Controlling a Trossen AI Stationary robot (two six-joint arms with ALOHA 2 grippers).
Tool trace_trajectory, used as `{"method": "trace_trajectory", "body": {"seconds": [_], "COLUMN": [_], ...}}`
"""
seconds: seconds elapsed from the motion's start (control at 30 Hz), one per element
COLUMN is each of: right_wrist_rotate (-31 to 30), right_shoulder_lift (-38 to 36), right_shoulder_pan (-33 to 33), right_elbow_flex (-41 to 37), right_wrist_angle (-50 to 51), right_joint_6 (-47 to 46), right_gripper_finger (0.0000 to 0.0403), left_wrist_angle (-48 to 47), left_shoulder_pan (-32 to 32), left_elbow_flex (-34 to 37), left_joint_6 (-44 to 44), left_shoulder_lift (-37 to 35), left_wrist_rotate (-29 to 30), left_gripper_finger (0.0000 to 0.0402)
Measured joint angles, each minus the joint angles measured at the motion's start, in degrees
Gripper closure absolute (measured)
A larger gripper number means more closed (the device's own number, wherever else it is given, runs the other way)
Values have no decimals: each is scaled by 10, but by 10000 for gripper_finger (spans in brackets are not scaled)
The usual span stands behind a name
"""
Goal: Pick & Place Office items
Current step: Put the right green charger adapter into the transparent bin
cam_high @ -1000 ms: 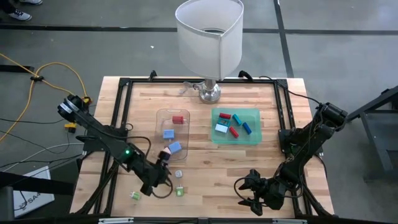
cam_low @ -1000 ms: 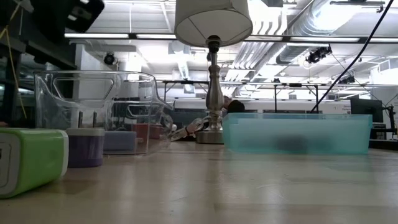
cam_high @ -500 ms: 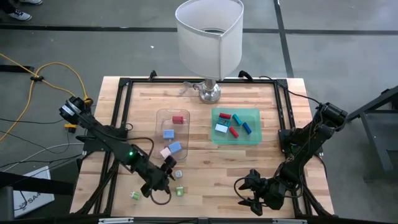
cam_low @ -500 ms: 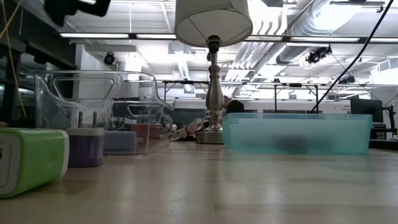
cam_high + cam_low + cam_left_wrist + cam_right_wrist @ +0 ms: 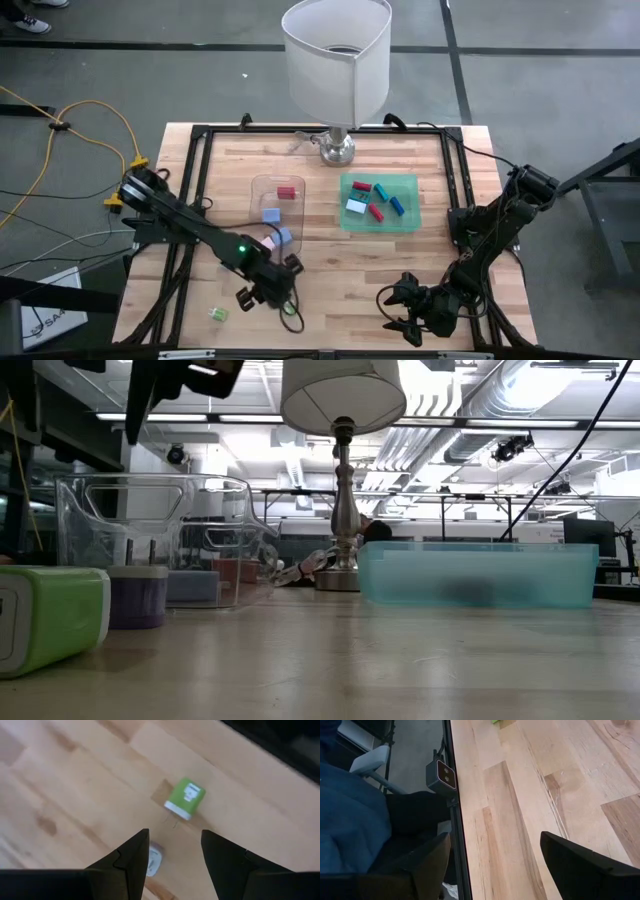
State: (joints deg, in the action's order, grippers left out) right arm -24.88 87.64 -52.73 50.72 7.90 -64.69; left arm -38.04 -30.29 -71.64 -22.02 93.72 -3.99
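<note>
My left gripper [image 5: 283,290] hangs open above the table's near middle, fingers pointing down [image 5: 175,850]. Beneath it lie a green block with a white end [image 5: 185,799] [image 5: 50,615] and a pale lilac piece [image 5: 154,860] [image 5: 135,595]; the gripper hides the lilac piece in the high view. Another green piece [image 5: 218,314] lies near the near left corner. The clear tray [image 5: 277,215] holds a red block [image 5: 287,191] and blue ones [image 5: 270,214]. The green tray [image 5: 408,222] holds red, blue and teal pieces. My right gripper [image 5: 395,310] waits open by the near edge.
A lamp [image 5: 337,60] stands at the far middle, its base [image 5: 337,150] on the wood. A black frame [image 5: 190,180] runs along the table's sides. Bare wood lies between the trays and the near edge. Blue cloth [image 5: 345,815] shows beyond the table edge.
My left gripper has swung toward the table's right along the near side, staying open, and now stands over the pale piece and the green block that showed uncovered before. In the low view it has moved right at the top left. The pieces have not moved.
</note>
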Motion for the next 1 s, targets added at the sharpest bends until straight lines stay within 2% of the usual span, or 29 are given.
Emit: {"method": "trace_trajectory", "body": {"seconds": [0.13,0.3,0.6,1.0], "right_wrist_rotate": [0,0,0,0], "right_shoulder_lift": [0,0,0,0], "right_shoulder_pan": [0,0,0,0], "right_elbow_flex": [0,0,0,0], "right_wrist_angle": [0,0,0,0], "right_joint_6": [0,0,0,0], "right_gripper_finger": [105,105,105,105], "left_wrist_angle": [-40,-30,18,5], "left_shoulder_pan": [-13,-32,-32,-24], "left_elbow_flex": [-49,-64,-64,-64], "left_joint_6": [-85,-145,-171,-154], "left_shoulder_lift": [51,80,84,84], "left_wrist_rotate": [-4,-5,-8,-19], "left_gripper_finger": [229,229,229,229]}}
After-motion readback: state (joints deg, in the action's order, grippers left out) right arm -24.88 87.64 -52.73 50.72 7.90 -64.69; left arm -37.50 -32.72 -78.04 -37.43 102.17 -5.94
